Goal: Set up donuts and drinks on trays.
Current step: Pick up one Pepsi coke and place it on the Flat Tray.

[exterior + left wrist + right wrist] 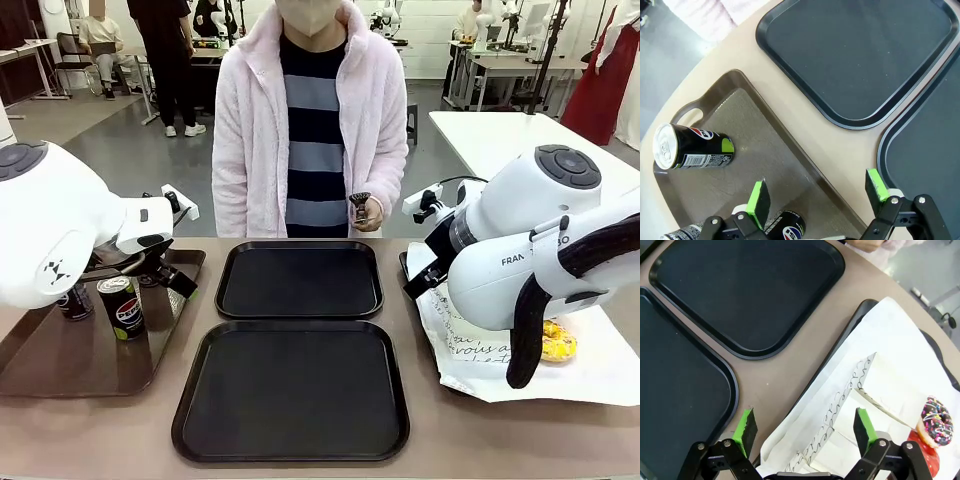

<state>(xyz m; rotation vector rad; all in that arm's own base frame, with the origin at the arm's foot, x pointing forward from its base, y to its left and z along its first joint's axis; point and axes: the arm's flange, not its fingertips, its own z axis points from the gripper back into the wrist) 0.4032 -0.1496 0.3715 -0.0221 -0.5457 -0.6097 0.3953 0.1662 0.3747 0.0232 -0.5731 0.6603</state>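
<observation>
- Black plastic square trays with raised rims, the far tray [300, 282] and the near tray [290, 392], lie mid-tabletop [430, 440], just beside each other.
- One slim black soda can [122, 306] stands upright on the brown rectangular tray [50, 365] at my left. A second can [76, 301] stands near it, partly behind my arm.
- My left pincer [817, 192] is spread wide and holds nothing. It hovers over the brown tray's edge that faces the black trays.
- My right pincer [805, 425] is spread wide and holds nothing, above the edge of the big white paper sheet [890, 350].
- A chocolate-iced ring donut with sprinkles [935, 420] rests on the sheet. A yellow-iced donut [556, 343] lies there too, partly hidden by my right arm.
</observation>
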